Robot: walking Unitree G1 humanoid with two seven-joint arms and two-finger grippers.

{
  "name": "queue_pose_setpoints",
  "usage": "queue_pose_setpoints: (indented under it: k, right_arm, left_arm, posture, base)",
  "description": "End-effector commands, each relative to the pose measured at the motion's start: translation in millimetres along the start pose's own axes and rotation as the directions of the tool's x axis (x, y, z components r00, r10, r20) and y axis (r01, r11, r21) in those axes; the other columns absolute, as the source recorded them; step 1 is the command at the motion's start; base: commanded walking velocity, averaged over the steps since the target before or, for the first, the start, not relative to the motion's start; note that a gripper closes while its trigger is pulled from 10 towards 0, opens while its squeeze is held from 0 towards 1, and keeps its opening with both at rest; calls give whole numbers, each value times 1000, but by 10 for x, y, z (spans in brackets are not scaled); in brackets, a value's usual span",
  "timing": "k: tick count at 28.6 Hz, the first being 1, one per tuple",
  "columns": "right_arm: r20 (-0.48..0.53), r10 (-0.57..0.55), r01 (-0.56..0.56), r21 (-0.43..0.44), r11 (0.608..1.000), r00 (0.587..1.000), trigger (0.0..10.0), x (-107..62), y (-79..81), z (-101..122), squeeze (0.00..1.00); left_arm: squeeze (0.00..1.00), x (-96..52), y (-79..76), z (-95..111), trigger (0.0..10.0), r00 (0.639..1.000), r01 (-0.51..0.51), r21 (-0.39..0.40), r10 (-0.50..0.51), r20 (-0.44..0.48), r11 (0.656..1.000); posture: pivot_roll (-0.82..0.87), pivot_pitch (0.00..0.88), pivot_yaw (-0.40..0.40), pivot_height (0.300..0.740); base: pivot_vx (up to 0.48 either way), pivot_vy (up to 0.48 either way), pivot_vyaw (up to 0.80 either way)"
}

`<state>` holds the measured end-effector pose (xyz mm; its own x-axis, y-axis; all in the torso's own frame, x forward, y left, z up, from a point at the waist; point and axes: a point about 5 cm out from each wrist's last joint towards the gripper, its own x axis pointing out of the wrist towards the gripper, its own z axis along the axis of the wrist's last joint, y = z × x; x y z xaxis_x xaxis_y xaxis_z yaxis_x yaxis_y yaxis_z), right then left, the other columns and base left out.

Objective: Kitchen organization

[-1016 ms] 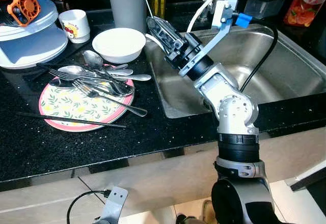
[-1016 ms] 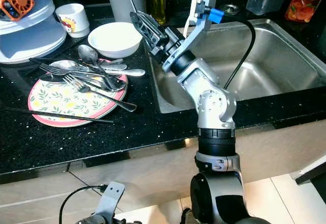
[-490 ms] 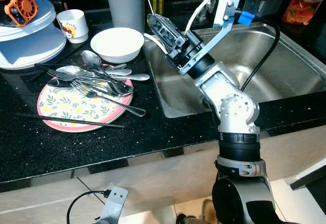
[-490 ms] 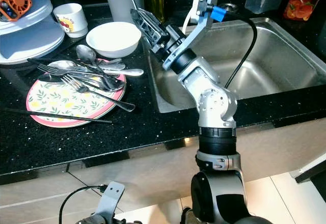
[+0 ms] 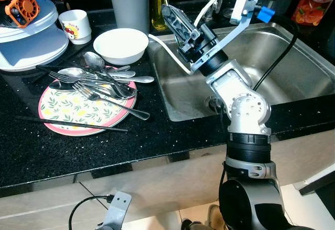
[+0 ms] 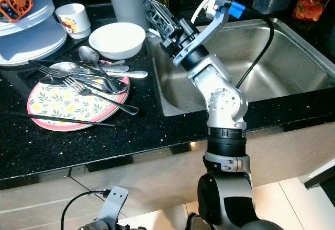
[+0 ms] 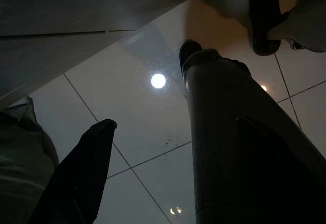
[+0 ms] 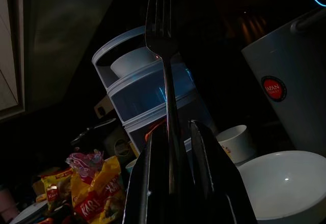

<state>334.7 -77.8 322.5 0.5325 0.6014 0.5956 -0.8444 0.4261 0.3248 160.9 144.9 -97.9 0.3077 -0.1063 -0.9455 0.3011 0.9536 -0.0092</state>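
My right gripper (image 5: pixel 177 20) is raised over the sink's back left corner, just right of the white bowl (image 5: pixel 121 44). It is shut on a silver fork (image 8: pixel 160 35) that stands tines up between its fingers (image 8: pixel 204 158). A floral plate with a pink rim (image 5: pixel 63 112) lies on the black counter, with several spoons and forks (image 5: pixel 102 81) piled on its far side. A thin black stick (image 5: pixel 70 124) lies across the plate's near edge. My left gripper (image 7: pixel 153 173) hangs idle and open above a tiled floor.
The steel sink (image 5: pixel 293 68) lies right of the plate. A grey canister (image 5: pixel 128 2), a white mug (image 5: pixel 76 25) and a white tiered container (image 5: pixel 29 29) stand at the back left. Bottles (image 5: pixel 314 0) stand behind the sink. A white cable (image 5: pixel 167 47) runs over the sink's edge.
My right gripper has risen and swung a little to the right with the fork, away from the bowl and further over the sink's corner. The dishes have not moved.
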Motion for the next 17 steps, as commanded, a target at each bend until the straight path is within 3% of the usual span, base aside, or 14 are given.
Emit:
queue_pose_setpoints:
  k: [1,17]
  right_arm:
    - [18,17,-17,0,1000,1000,10000,10,33,36,0]
    - [20,62,-62,-1,998,998,10000,-51,44,147,0]
  left_arm:
    - [0,-6,12,-353,10000,991,2,-10,-4,-134,1000]
    - [0,5,-91,-393,10000,990,19,-36,-24,-137,999]
  posture:
    - [9,107,5,740]
    - [18,85,-54,740]
  base:
    - [0,0,0]
    - [0,0,0]
